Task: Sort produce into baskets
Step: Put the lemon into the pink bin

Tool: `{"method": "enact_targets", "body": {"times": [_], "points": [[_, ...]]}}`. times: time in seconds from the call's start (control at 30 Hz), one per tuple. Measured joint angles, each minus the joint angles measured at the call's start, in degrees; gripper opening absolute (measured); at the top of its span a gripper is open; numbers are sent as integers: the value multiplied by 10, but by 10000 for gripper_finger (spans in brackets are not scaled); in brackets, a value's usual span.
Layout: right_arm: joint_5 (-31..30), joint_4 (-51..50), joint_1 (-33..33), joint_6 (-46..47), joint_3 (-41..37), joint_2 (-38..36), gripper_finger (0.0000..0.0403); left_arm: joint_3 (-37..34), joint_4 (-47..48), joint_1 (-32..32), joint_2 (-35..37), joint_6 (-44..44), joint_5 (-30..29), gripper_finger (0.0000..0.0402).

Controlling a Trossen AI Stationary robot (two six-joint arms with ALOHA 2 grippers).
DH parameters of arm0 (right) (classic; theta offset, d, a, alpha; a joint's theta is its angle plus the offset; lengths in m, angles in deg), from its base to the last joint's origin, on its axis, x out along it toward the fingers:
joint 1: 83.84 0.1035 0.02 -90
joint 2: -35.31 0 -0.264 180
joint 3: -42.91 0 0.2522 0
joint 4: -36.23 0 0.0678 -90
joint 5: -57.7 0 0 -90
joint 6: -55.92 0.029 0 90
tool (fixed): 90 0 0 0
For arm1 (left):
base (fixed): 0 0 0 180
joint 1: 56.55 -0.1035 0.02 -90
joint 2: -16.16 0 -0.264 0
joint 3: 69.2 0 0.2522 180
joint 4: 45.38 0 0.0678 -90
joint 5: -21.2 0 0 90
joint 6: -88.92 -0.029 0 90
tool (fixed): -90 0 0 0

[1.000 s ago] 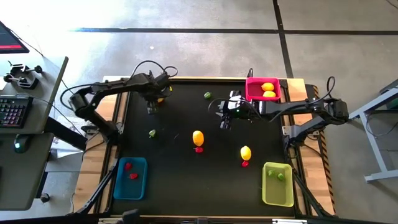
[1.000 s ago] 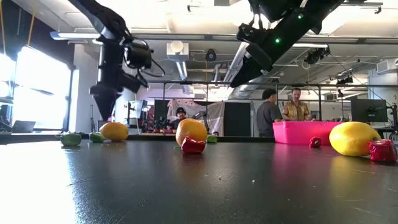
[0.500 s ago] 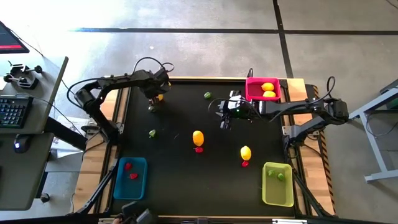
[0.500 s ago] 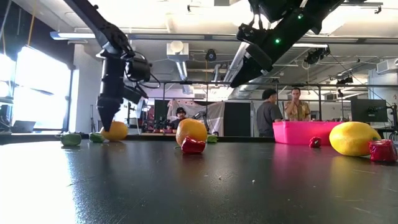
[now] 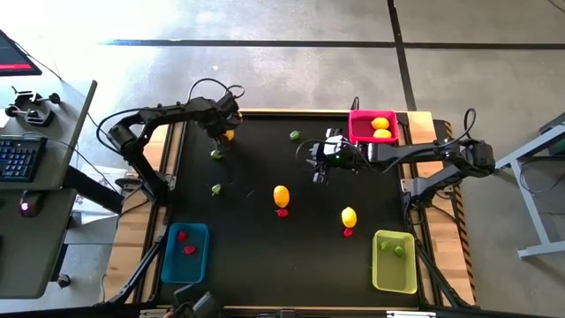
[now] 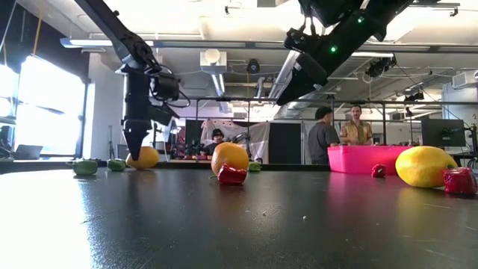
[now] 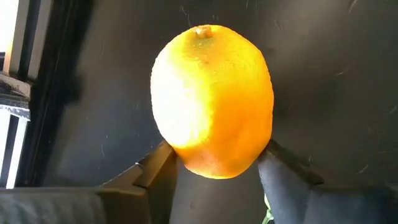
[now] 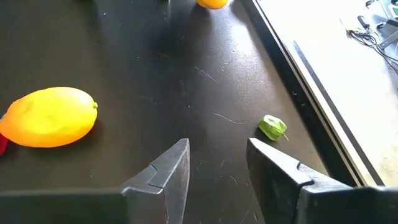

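Note:
An orange-yellow lemon [image 7: 211,99] lies on the black table near its far left corner and also shows in the high view [image 5: 229,135]. My left gripper [image 5: 220,134] points down over it, open, a finger on either side of the lemon's near end. My right gripper [image 5: 318,174] hangs open and empty above the table's middle, right of centre. Two more lemons [image 5: 281,194] [image 5: 349,216] lie mid-table, each with a red piece [image 5: 282,212] [image 5: 348,233] beside it. Green pieces [image 5: 215,155] [image 5: 216,188] [image 5: 294,135] lie loose. The pink basket [image 5: 357,132] holds two lemons, the blue basket [image 5: 201,256] red pieces, the yellow-green basket [image 5: 388,274] two green pieces. My left gripper's fingers [image 7: 158,171] come from above, pointing down, and stand at the two sides of the lemon's lower end [image 7: 214,168]. The lemon rests on the table. The lemon hides the fingertips, so I cannot tell whether they touch it.
The pink basket stands at the far right edge, the blue at the near left, the yellow-green at the near right. A desk with a keyboard [image 5: 19,157] is left of the table. People [image 6: 340,134] stand in the room behind.
My left gripper has come down and gone toward the table's far edge, from above the green piece to table height at the orange-yellow lemon.

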Motion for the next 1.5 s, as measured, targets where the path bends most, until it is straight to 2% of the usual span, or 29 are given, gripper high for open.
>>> {"method": "enact_targets", "body": {"times": [0.2, 0.4, 0.67, 0.77, 0.87, 1.0, 1.1, 1.33, 1.5], "points": [[0, 0, 0, 0, 0, 0, 152, 0, 1, 1, 3, 1, 1, 128], [6, 3, 0, -13, 0, 0, 152, -3, 8, 13, 35, 6, 15, 118], [69, 26, 1, -11, 0, 0, 152, -3, 10, 58, 97, 3, 110, 117], [71, 47, 8, -24, 0, 0, 152, -3, 2, 81, 109, -7, 143, 116], [72, 67, 22, -52, 0, 0, 154, -3, -16, 100, 111, -17, 202, 116], [73, 94, 45, -88, 0, 12, 179, -3, -49, 125, 111, -30, 297, 116], [73, 126, 59, -100, 0, 38, 210, -2, -76, 147, 111, -36, 339, 116], [34, 259, 72, -100, -1, 97, 264, -4, -154, 218, 112, -57, 341, 115], [82, 275, 66, -105, -1, 100, 271, -5, -177, 265, 112, -81, 341, 115]]}}
